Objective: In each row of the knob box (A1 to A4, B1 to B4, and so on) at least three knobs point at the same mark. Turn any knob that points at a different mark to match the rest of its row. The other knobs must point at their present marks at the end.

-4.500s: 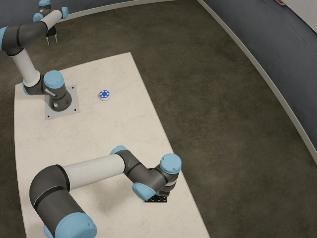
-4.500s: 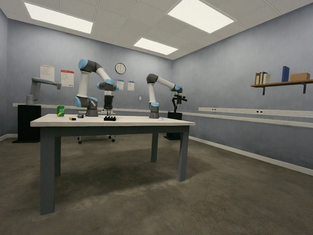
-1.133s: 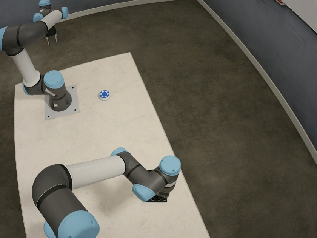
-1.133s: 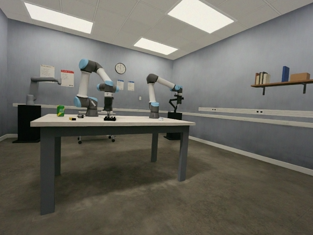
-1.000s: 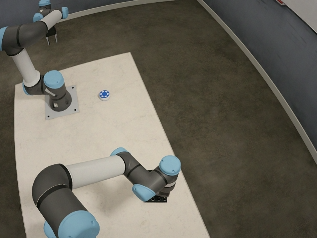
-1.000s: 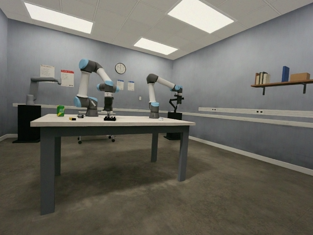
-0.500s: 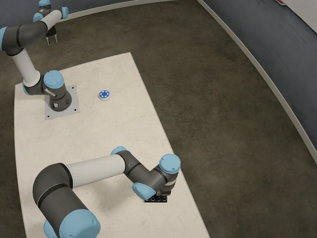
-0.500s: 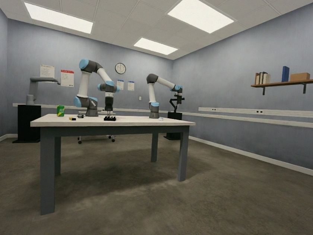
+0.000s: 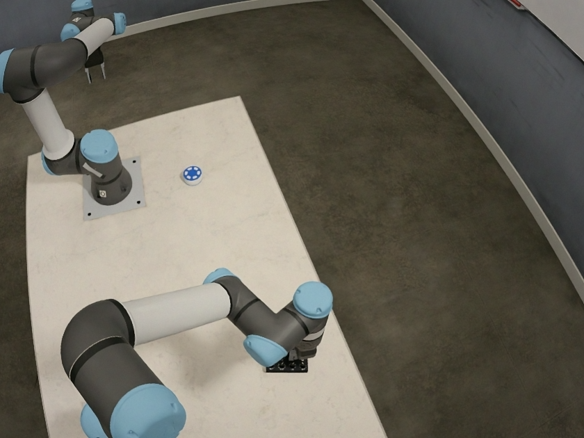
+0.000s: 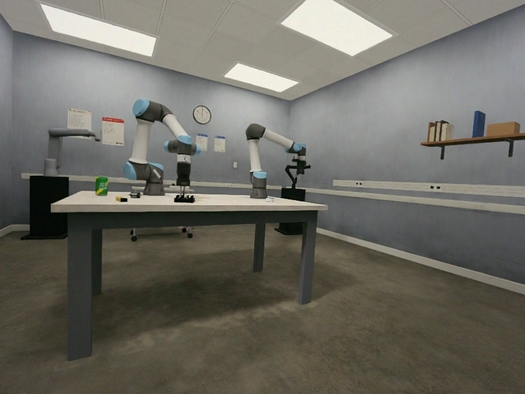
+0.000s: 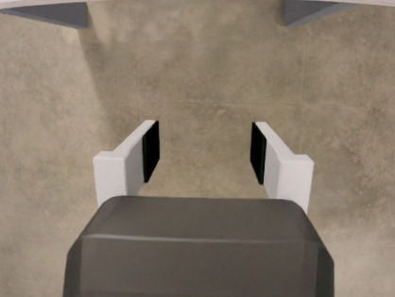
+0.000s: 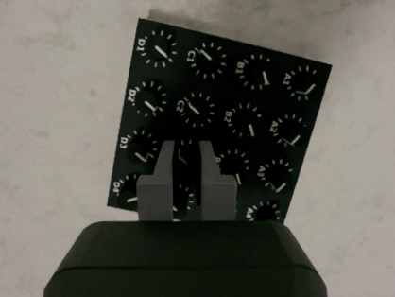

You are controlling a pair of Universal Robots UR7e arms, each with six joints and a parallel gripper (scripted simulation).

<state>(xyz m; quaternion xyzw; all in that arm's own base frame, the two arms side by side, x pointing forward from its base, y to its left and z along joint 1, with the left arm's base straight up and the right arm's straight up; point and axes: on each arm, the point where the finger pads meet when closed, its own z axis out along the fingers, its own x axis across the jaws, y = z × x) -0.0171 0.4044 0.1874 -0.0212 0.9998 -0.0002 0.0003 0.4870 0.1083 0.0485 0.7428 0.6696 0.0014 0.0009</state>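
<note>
In the top view, the black box of knobs with white marks (image 9: 286, 368) (image 10: 184, 200) (image 12: 223, 85) is seen at lower centre of the frame, on the pale stone-like counter (image 9: 197, 236) (image 10: 139, 207) (image 12: 52, 104). Knob C3 (image 12: 183, 160), at centre of the right wrist frame, is clenched between the grey fingers of the right hand (image 9: 293, 357) (image 10: 184, 193) (image 12: 186, 160). The left hand (image 10: 300, 172) (image 11: 204, 140) is held released, its black pads spread wide over the brown floor (image 11: 203, 85)

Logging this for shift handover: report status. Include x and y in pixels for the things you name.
Left gripper (image 11: 204, 152) open, over floor. Right gripper (image 12: 186, 142) closed in around knob C3, grip unconfirmed. Knob box (image 9: 286, 369) (image 10: 184, 201) (image 12: 316, 69) on table; no obstruction seen.
</note>
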